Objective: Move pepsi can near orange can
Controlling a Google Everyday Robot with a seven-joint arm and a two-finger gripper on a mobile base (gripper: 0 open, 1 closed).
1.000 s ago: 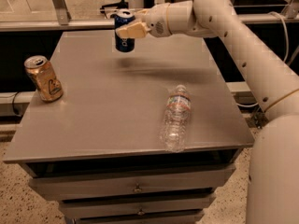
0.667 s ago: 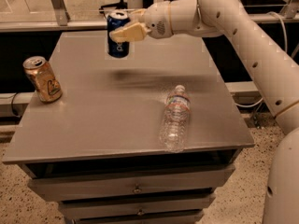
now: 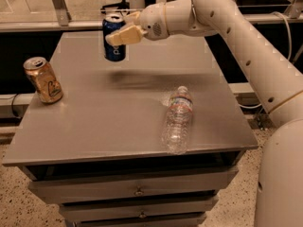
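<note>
The pepsi can [image 3: 113,44] is dark blue with a silver top and hangs upright in the air above the back of the grey table [image 3: 94,126]. My gripper [image 3: 122,28] is shut on it, its pale fingers [image 3: 124,34] clasping the can's upper right side. The orange can [image 3: 43,80] is golden-orange with a pale label patch. It stands upright near the table's left edge, well to the left and front of the held can.
A clear plastic water bottle [image 3: 178,118] lies on its side right of the table's middle. The table top has drawers below its front edge [image 3: 137,191]. My white arm [image 3: 246,41] reaches in from the right. A dark gap and rail run behind the table.
My gripper has carried the pepsi can to the left and a little toward the front, still raised above the table. The orange can and bottle have not moved.
</note>
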